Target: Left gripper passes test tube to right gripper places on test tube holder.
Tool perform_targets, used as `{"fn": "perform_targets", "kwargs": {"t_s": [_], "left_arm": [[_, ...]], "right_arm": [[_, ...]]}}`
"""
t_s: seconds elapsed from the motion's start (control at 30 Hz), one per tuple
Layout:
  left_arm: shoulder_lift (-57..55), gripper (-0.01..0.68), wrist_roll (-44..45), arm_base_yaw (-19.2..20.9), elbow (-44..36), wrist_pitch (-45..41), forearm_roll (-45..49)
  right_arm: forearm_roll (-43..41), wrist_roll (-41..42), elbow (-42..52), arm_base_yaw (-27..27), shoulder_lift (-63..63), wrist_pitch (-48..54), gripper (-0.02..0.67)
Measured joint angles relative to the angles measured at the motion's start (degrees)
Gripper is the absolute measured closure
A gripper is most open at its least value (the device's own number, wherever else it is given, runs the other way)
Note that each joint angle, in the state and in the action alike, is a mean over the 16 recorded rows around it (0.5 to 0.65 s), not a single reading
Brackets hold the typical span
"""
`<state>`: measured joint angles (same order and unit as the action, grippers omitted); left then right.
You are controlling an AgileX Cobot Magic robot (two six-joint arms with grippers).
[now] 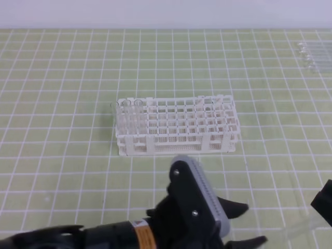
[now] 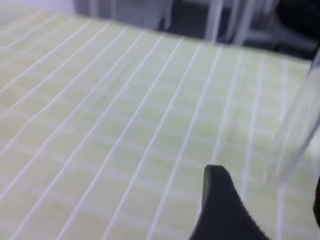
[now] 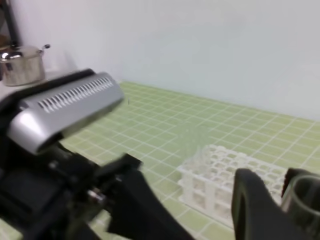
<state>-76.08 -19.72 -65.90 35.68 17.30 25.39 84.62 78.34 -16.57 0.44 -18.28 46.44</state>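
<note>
The table (image 1: pixel 57 155) has a flat green mat with thin white lines that make lots of squares. Behind it is a plain pale wall (image 3: pixel 210 45). Off to one side, in the right wrist view, a shiny metal pot (image 3: pixel 21 64) with a lid sits on a ledge.

In the middle of the mat stands the test tube holder (image 1: pixel 177 130). It is white plastic, shaped like a box, and full of little square holes. A few glass tubes (image 1: pixel 132 105) stand at its left end. More clear tubes (image 1: pixel 312 54) lie at the far right corner.

The left gripper (image 1: pixel 248 224) is black with a ridged grey block on top and an orange sticker. It reaches in from the near left. Its two pointy fingers (image 1: pixel 236 208) are spread apart.

The test tube (image 2: pixel 295 140) is thin, clear and blurry. It slants up just past those fingers, on the right side of the table.

The right gripper (image 3: pixel 274 199) shows thick dark fingers (image 3: pixel 255 210). I cannot tell if it is closed.
</note>
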Motion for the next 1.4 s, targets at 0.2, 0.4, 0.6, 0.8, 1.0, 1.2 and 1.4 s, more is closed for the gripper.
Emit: {"fn": "perform_targets", "kwargs": {"t_s": [0.2,0.4,0.6,0.8,1.0,1.2,1.4], "left_arm": [[9.14,0.450,-0.32,0.00,0.00,-16.96,0.07],[20.81,0.576,-2.28,-0.05,0.01,-32.51,-0.50],[33.73,0.651,-4.63,-0.07,-0.31,-43.02,-1.11],[44.87,0.672,-6.64,-0.02,-2.76,-49.16,-1.23],[51.51,0.674,-7.40,0.01,-7.02,-51.56,-1.31],[53.67,0.675,-7.98,-0.01,-10.92,-51.35,-1.41],[53.99,0.675,-7.99,-0.01,-12.38,-50.96,-0.86]], "right_arm": [[0.13,2.39,-0.04,0.00,-0.37,-1.86,0.547],[0.32,4.63,-1.27,0.00,-2.42,-2.68,0.547],[0.53,6.98,-4.33,0.00,-6.86,-2.31,0.547],[1.05,10.30,-8.13,0.00,-13.04,-0.35,0.547],[2.82,14.25,-10.50,0.00,-18.94,2.55,0.547],[4.75,17.32,-11.75,0.00,-23.11,5.12,0.547],[5.82,18.47,-12.54,0.00,-25.06,6.18,0.549]]}}
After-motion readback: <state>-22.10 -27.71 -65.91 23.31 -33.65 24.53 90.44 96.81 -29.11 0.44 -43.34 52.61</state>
